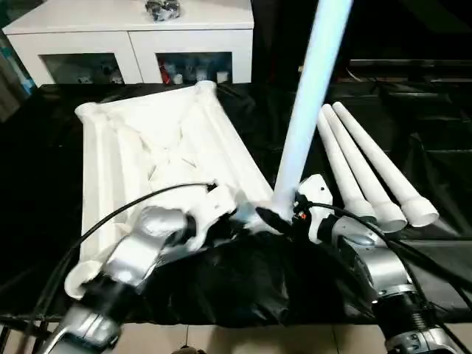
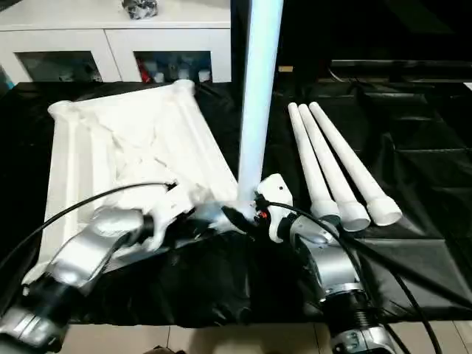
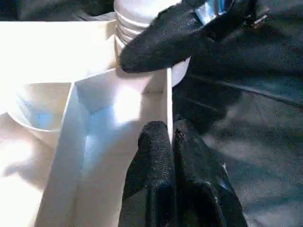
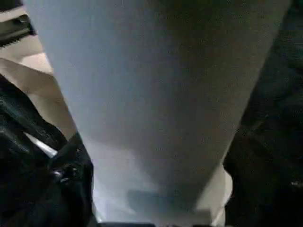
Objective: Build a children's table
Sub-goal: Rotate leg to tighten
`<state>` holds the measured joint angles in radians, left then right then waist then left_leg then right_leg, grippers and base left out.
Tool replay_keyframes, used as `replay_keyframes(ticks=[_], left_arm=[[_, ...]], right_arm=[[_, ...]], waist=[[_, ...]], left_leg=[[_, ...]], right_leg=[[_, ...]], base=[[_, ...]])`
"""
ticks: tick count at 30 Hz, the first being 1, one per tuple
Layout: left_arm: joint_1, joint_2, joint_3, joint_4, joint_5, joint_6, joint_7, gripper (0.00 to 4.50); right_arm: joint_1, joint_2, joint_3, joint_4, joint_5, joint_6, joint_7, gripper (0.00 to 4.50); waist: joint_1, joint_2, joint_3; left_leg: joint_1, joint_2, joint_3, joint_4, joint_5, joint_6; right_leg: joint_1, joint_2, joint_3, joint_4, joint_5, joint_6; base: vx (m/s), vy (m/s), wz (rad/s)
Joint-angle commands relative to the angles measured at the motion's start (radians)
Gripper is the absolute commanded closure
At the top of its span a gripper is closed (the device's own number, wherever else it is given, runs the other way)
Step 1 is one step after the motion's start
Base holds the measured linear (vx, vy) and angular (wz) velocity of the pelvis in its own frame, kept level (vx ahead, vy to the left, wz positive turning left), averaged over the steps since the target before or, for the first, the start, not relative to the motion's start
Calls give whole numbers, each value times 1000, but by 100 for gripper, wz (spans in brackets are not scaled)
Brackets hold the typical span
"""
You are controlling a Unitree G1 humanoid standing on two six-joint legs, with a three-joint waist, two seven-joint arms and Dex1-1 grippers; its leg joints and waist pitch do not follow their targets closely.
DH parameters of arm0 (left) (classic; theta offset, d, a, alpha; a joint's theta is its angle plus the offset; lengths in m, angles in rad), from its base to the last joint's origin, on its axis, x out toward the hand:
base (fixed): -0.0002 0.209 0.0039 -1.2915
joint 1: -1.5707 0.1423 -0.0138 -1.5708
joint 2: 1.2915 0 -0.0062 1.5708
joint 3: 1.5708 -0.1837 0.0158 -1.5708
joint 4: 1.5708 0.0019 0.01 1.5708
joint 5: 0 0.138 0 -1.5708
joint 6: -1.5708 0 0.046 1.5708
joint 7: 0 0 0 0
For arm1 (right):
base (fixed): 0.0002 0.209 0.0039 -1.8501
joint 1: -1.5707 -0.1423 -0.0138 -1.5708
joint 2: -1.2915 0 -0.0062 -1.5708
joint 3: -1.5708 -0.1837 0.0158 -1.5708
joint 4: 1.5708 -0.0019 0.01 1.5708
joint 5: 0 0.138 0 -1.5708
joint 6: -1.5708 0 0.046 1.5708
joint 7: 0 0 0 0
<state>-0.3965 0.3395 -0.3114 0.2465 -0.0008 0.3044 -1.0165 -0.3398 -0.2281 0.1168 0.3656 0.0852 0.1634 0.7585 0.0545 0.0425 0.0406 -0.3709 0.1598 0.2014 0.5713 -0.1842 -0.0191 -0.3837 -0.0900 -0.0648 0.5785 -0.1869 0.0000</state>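
Writing or brand marks cannot be read on any part. The tabletop [image 1: 158,158] of the children's table lies upside down on a black cloth [image 1: 243,287], its ribbed underside facing up, with round sockets at the corners. One white leg [image 1: 310,103] stands upright at the tabletop's near corner on the robot's right side, its thick end down at the corner socket. Three more legs [image 1: 369,173] lie side by side on the cloth to the right of the tabletop, touching one another, thick ends toward the robot.

The right gripper [image 1: 284,214] has its black fingers spread around the base of the upright leg, grasping it just above the socket. The left gripper [image 2: 214,215] sits just beside it at the same corner, its two fingers clenched on the thin edge wall of the tabletop.

The left wrist view gives what the head views do not: the fingers [image 3: 156,156] pinched on the white rim wall, the ribbed threaded end of the leg [image 3: 137,19] at the corner, and a black finger of the right gripper [image 3: 165,38] laid across it. The right wrist view looks down the leg's [image 4: 156,94] smooth shaft from close by.

Behind the cloth stands a white glass-doored cabinet [image 1: 133,37] with small coloured items inside and a dark object [image 1: 162,9] on top.
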Motion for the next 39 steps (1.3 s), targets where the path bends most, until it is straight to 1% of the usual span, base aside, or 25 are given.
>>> replay_keyframes(ticks=[1,2,3,4,5,6,8,10,11,16,19,20,21,22,23,24,26,27,28,30,33,35,37,38,39], left_arm=[[40,13,-41,-26,-41,-14,-94,447],[40,13,-41,-26,-41,-14,-94,450],[45,25,-48,-36,-50,-24,-119,450],[47,31,-52,-41,-53,-26,-130,450],[47,37,-54,-41,-52,-32,-138,450],[47,43,-58,-39,-48,-39,-145,450],[45,59,-65,-30,-34,-52,-154,450],[41,71,-72,-20,-25,-60,-160,450],[40,82,-78,-12,-15,-72,-170,450],[42,94,-85,-12,-13,-84,-191,450],[41,103,-93,-15,-18,-86,-204,450],[40,105,-96,-13,-20,-87,-208,450],[38,107,-98,-11,-20,-89,-210,450],[38,108,-98,-9,-20,-92,-211,450],[37,108,-98,-7,-20,-94,-212,450],[37,108,-98,-7,-20,-94,-212,450],[37,110,-98,-4,-22,-95,-217,450],[37,110,-98,-4,-23,-94,-218,450],[36,109,-99,-2,-26,-91,-222,450],[35,111,-97,1,-27,-91,-228,450],[27,109,-97,13,-27,-91,-232,450],[16,104,-94,25,-29,-88,-228,450],[10,96,-88,26,-30,-72,-211,450],[10,95,-87,26,-30,-70,-209,450],[2,82,-82,33,-23,-57,-181,450]], right_arm=[[-6,-35,13,1,13,8,64,41],[-6,-35,13,1,13,8,64,31],[-14,-65,23,-3,25,12,126,24],[-18,-85,29,-10,37,20,170,18],[-21,-102,37,-18,45,23,210,9],[-22,-119,48,-25,46,25,243,9],[-26,-150,72,-30,33,4,293,9],[-34,-167,88,-21,15,-20,315,9],[-44,-182,102,-9,8,-38,343,9],[-60,-191,112,1,29,-41,395,9],[-73,-190,121,2,41,-35,428,9],[-77,-189,124,7,42,-37,432,36],[-81,-186,128,12,40,-42,435,36],[-83,-185,131,15,39,-45,438,45],[-84,-182,134,19,38,-46,445,49],[-84,-182,134,19,38,-46,445,49],[-82,-177,140,21,37,-45,453,85],[-81,-177,140,21,37,-44,453,88],[-79,-175,141,18,37,-41,455,88],[-77,-174,145,16,38,-35,462,121],[-73,-174,152,17,38,-40,470,140],[-71,-169,153,26,39,-43,466,162],[-64,-159,145,27,42,-35,447,168],[-64,-158,144,27,42,-35,445,171],[-56,-144,135,30,36,-34,404,172]], waist=[[7,-9,-56],[7,-9,-55],[8,-8,-54],[12,-11,-54],[15,-9,-53],[16,-9,-53],[20,-11,-54],[21,-11,-53],[23,-12,-53],[30,-14,-52],[33,-16,-53],[33,-15,-53],[33,-15,-53],[34,-15,-53],[35,-12,-53],[35,-12,-53],[34,-8,-51],[33,-10,-50],[33,-8,-50],[32,-7,-50],[33,-5,-50],[33,-6,-51],[33,-6,-50],[33,-5,-49],[33,-5,-48]], left_leg=[[12,74,-35,-63,-171,74],[13,75,-34,-63,-180,76],[14,75,-34,-63,-187,75],[16,77,-33,-63,-195,71],[15,78,-33,-64,-200,70],[15,78,-33,-63,-202,68],[15,78,-32,-62,-199,66],[15,78,-32,-62,-203,63],[16,77,-33,-61,-214,56],[18,79,-32,-62,-230,46],[17,79,-33,-62,-226,45],[17,79,-33,-62,-225,44],[17,79,-33,-61,-225,45],[17,79,-33,-61,-225,44],[17,79,-33,-61,-230,42],[17,79,-33,-61,-230,42],[17,79,-35,-63,-259,28],[17,79,-34,-64,-268,25],[19,79,-35,-64,-285,17],[19,78,-37,-66,-297,9],[20,78,-37,-66,-307,4],[19,77,-36,-66,-298,5],[19,78,-36,-66,-299,6],[20,78,-36,-66,-307,4],[20,78,-37,-67,-315,2]], right_leg=[[39,-69,45,-46,-101,-262],[37,-68,46,-48,-112,-262],[37,-68,46,-49,-123,-261],[38,-68,45,-49,-141,-260],[37,-67,45,-49,-147,-259],[37,-66,45,-49,-148,-258],[36,-68,46,-48,-149,-258],[35,-69,46,-49,-157,-258],[34,-69,46,-50,-174,-256],[32,-70,48,-50,-197,-253],[33,-68,47,-47,-191,-253],[32,-68,47,-46,-188,-254],[31,-68,47,-46,-186,-255],[31,-69,48,-46,-186,-257],[31,-70,48,-46,-187,-257],[31,-70,48,-46,-187,-257],[30,-69,48,-48,-215,-253],[30,-69,48,-50,-225,-250],[29,-69,49,-51,-241,-247],[29,-69,49,-52,-254,-241],[28,-68,50,-52,-253,-241],[29,-68,50,-51,-235,-245],[29,-68,49,-50,-232,-249],[28,-69,50,-52,-242,-248],[28,-69,50,-53,-252,-247]], base=[[0,0,0],[0,0,0],[0,0,0],[0,0,0],[0,0,0],[0,0,0],[0,0,0],[0,0,0],[0,0,0],[0,0,0],[0,0,0],[0,0,0],[0,0,0],[0,0,0],[0,0,0],[0,0,0],[0,0,0],[0,0,0],[0,0,0],[0,0,0],[0,0,0],[0,0,0],[0,0,0],[0,0,0],[0,0,0]])
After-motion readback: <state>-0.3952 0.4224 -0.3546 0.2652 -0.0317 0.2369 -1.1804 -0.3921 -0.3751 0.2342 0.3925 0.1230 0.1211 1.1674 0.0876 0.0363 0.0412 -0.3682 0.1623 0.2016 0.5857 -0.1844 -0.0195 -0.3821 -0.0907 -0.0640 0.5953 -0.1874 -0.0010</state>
